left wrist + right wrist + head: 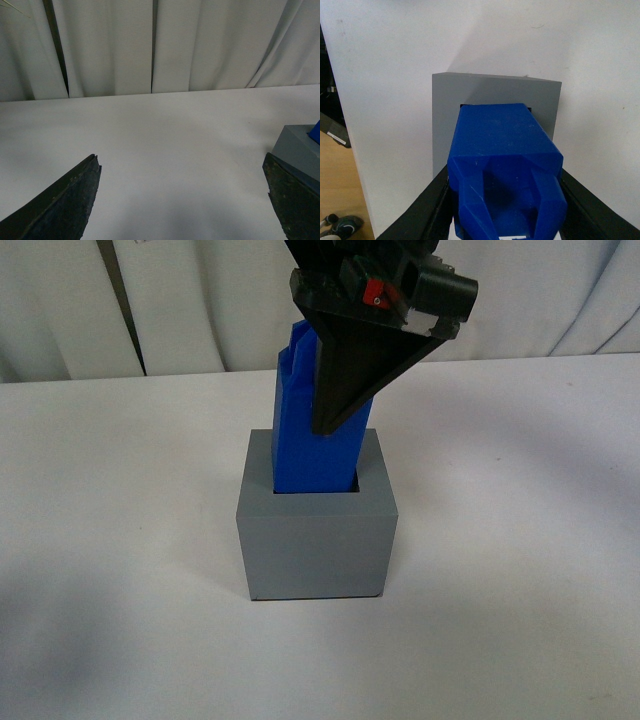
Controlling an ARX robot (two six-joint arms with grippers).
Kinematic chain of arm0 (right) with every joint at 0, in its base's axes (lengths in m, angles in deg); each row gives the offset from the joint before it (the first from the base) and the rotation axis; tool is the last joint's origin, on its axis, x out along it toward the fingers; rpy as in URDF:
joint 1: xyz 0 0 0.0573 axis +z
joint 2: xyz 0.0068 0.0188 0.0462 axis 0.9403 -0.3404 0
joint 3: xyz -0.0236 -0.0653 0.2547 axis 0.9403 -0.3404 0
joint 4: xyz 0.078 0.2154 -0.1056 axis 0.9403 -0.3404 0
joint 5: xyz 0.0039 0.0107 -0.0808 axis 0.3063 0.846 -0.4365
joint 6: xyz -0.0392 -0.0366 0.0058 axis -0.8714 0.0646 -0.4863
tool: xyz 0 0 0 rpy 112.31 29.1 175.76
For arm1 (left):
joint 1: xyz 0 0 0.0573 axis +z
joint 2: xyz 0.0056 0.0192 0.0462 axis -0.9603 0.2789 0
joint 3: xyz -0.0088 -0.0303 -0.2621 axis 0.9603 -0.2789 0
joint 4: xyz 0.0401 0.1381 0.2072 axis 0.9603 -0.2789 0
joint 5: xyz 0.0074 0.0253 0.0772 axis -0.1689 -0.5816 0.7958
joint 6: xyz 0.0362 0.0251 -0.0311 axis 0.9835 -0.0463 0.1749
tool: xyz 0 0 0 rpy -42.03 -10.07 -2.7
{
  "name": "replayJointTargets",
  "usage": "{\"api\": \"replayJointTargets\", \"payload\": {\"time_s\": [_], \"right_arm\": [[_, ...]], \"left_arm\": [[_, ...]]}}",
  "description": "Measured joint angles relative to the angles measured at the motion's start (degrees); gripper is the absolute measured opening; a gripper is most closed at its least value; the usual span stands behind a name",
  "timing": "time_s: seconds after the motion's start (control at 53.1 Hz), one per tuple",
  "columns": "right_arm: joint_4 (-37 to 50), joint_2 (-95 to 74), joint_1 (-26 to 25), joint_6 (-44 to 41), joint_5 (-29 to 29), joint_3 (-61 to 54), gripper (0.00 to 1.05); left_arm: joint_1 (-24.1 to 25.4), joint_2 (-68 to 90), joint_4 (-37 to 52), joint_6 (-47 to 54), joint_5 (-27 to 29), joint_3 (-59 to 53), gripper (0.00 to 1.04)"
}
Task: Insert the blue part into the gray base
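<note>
The gray base (pixel 315 540) stands on the white table in the middle of the front view. The blue part (pixel 300 445) stands with its lower end inside the base's square recess and most of its body above the rim, leaning slightly. My right gripper (pixel 335 415) comes down from above and is shut on the blue part's upper sides. The right wrist view shows the blue part (pixel 502 150) between my black fingers (pixel 427 210), entering the gray base (pixel 470 90). My left gripper (pixel 182 200) is open and empty over bare table, with the base's corner (pixel 300 150) beside one finger.
A white curtain (pixel 200 300) hangs behind the table's far edge. In the right wrist view the table's edge (pixel 350 150) shows, with wooden floor (pixel 335 190) and dark equipment beyond it.
</note>
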Motion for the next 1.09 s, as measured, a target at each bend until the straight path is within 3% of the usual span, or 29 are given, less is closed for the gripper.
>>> {"api": "replayJointTargets", "payload": {"time_s": [1.092], "right_arm": [[0.6, 1.2, -0.2, 0.2, -0.2, -2.3, 0.47]], "left_arm": [[0.0, 0.0, 0.0, 0.0, 0.0, 0.0, 0.99]]}}
